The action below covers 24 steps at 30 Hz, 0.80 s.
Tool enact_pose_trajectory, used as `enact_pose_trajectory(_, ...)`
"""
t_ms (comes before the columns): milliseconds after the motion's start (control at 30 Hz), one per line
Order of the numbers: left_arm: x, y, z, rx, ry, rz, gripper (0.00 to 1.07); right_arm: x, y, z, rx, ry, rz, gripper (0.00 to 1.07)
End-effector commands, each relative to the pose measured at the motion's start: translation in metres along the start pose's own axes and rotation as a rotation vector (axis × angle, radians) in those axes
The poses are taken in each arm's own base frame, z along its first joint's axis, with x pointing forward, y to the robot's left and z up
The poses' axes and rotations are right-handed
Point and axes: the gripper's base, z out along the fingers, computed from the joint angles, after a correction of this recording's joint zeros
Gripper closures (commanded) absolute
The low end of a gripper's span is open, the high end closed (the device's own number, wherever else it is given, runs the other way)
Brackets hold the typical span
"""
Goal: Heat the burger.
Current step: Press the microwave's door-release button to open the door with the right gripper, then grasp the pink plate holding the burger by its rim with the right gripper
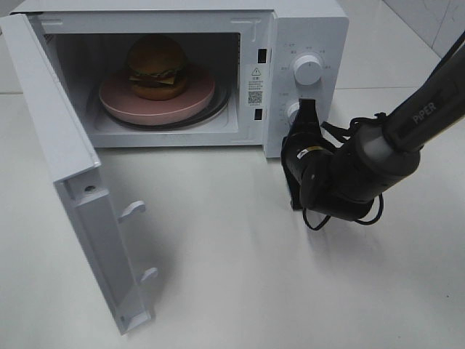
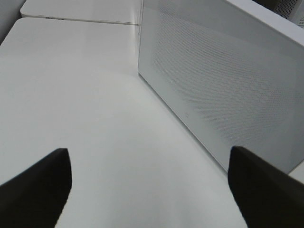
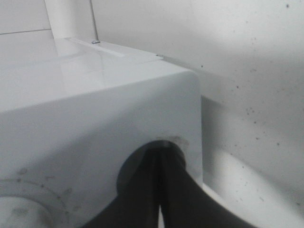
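The burger (image 1: 158, 67) sits on a round pink plate (image 1: 116, 105) inside the open white microwave (image 1: 305, 29). Its door (image 1: 65, 167) swings out to the left. My right gripper (image 1: 306, 109) is at the control panel, its tips against the lower knob (image 1: 293, 113). In the right wrist view the gripper (image 3: 160, 156) has its dark fingers (image 3: 142, 199) closed together against the microwave's front. My left gripper (image 2: 152, 190) is open and empty, with the door's outer face (image 2: 223, 85) ahead of it. The left arm is out of the high view.
The upper knob (image 1: 307, 69) is above the right gripper. The open door juts over the white table (image 1: 240, 276) at the left. The right arm (image 1: 407, 123) and its cables reach in from the right. A second table edge (image 2: 80, 14) lies beyond.
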Motion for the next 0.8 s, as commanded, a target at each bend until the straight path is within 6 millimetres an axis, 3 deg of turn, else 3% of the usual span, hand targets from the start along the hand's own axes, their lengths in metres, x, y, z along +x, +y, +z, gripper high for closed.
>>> enact_pose_trajectory(33, 0.001, 0.000, 0.000, 0.006, 0.001, -0.001, 0.25, -0.008, 0.041, 0.002, -0.246, 0.008, -0.025, 1.07)
enact_pose_trajectory(267, 0.001, 0.000, 0.000, 0.006, 0.001, -0.001, 0.25, -0.011, 0.030, -0.007, -0.178, 0.043, 0.017, 1.07)
enact_pose_trajectory(800, 0.001, 0.000, 0.000, 0.006, 0.001, -0.001, 0.25, -0.014, 0.016, -0.039, -0.020, 0.182, -0.119, 1.07)
